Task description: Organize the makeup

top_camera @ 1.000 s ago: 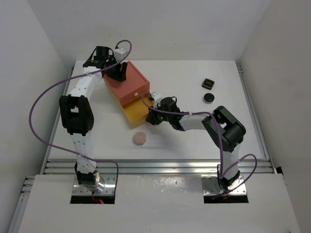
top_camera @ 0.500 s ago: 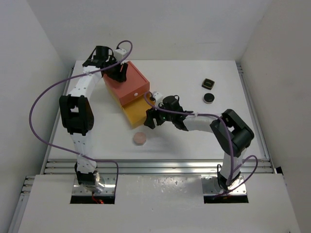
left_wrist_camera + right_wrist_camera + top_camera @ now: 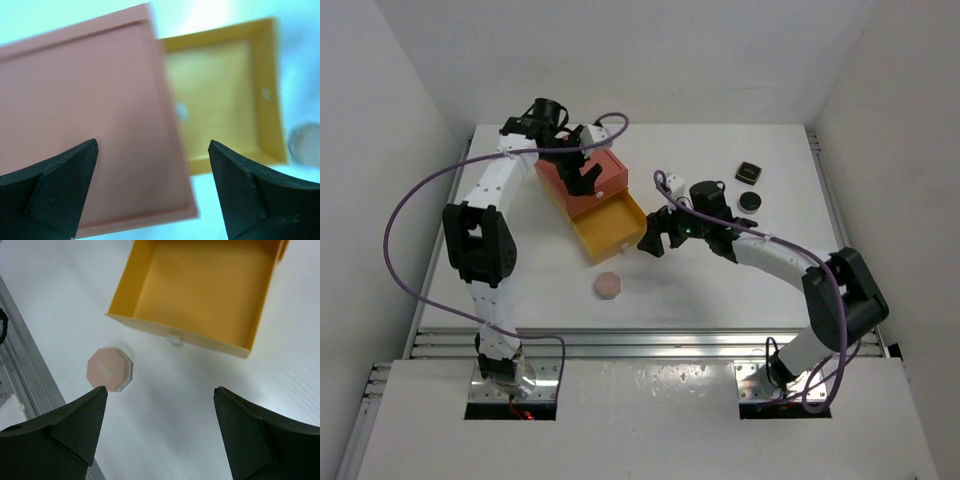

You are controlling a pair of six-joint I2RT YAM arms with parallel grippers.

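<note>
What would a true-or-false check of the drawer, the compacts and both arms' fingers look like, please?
1. The yellow drawer stands pulled out with nothing in it. True.
2. The peach octagonal compact lies inside the drawer. False: it lies on the table, in front of the drawer.
3. The right arm's fingers are shut on the peach compact. False: they are open and hold nothing.
4. The black square compact and the black round compact lie on the table, right of the drawer. True.
5. The left arm's fingers are open above the orange box. True.
</note>
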